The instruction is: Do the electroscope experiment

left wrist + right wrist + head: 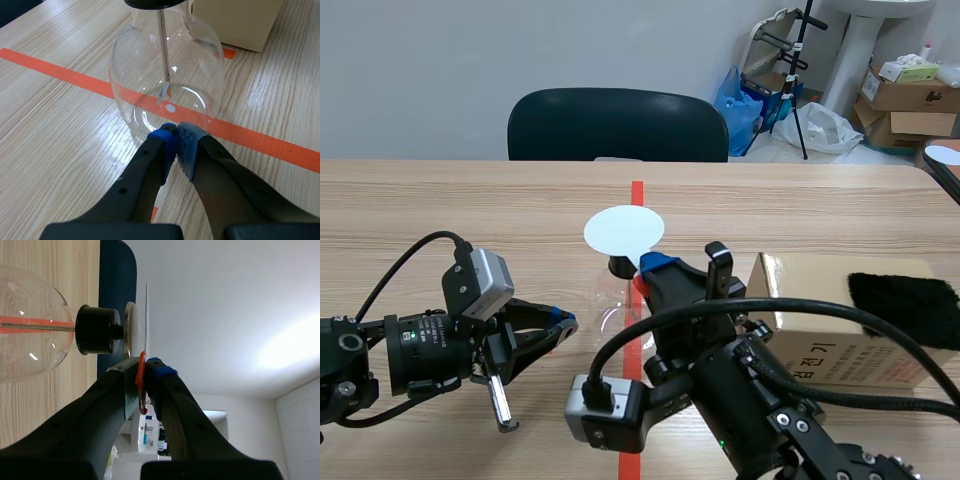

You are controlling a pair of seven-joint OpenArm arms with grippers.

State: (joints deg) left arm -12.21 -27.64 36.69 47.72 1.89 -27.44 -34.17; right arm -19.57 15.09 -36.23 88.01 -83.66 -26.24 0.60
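Right gripper (144, 369): fingers clamped on a thin orange handle (141, 382), one pad pressed to each side of it
White disc (147, 315): seen edge-on in the right wrist view, rising from that handle just beside the electroscope's own top plate (130, 330); whether the two touch cannot be told. The scene view alone shows its round face, over the flask
Left gripper (177, 142): fingers closed together on nothing, the blue pads meeting at the foot of the glass
Electroscope (165, 75): a clear glass flask standing upright on the orange-red tape line (60, 72), between the two arms
Stopper (97, 330): black, plugging the flask's neck under the top plate
Rod (162, 45): both wrist views show it, hanging down inside the glass with small foil leaves (165, 90) at its end
Cardboard box (820, 330): just beside the flask on the right arm's side; the scene view alone shows a black cloth (905, 305) lying on top of it
Chair (618, 125): dark, at the table's far edge
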